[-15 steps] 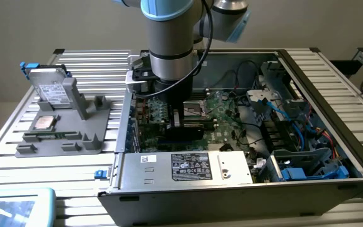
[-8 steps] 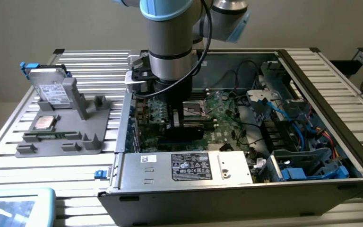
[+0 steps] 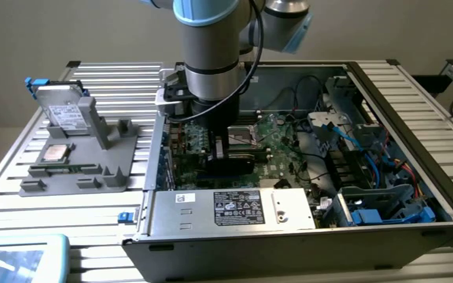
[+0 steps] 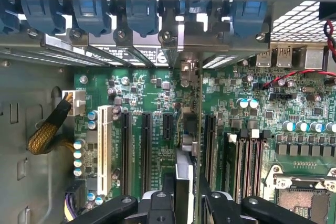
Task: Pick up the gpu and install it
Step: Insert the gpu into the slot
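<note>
Holding the gpu [image 4: 188,129] edge-on, the hand [image 4: 185,203] sits low inside the open PC case [image 3: 415,177], right over the motherboard [image 4: 152,103]. Fingers [image 4: 157,203] pinch the card on both sides; its bracket end points toward the rear slot covers [image 4: 131,51]. In the wrist view the card stands upright between the black expansion slots [image 4: 147,145], lined up w/ one of them, but I can't tell if its edge is seated yet. Step in hand, as I read it: the install, card at the slot. My guess is it needs a straight, even push w/o tilt, bracket meeting the rear opening. On the tabletop [image 3: 6,194], a grey fixture [image 3: 92,159] w/ a silver drive [image 3: 63,112] stands well apart.
</note>
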`<action>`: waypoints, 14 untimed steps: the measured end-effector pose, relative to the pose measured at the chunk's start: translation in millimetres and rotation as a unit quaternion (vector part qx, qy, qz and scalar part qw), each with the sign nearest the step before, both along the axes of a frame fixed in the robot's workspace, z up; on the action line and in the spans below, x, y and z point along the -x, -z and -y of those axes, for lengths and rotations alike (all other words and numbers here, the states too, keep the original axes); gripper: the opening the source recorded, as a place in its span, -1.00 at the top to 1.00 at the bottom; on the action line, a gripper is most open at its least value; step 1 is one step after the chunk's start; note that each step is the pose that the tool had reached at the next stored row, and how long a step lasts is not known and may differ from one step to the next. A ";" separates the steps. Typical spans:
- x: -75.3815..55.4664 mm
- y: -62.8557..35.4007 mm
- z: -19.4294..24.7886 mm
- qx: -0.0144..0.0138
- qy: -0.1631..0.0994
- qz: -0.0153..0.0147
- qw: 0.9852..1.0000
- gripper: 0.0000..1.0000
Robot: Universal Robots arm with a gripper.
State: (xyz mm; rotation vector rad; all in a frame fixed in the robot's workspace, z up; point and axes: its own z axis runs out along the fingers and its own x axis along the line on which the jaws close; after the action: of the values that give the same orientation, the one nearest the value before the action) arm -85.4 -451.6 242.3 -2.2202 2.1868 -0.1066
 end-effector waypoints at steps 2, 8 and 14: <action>0.1 0.0 0.0 0.000 -0.001 0.000 1.000 0.45; 0.1 0.0 0.0 0.000 -0.003 0.000 1.000 0.45; 0.1 0.0 0.1 0.000 -0.006 0.000 1.000 0.45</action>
State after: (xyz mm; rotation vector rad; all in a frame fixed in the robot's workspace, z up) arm -85.6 -451.7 242.3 -2.2325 2.1739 -0.1063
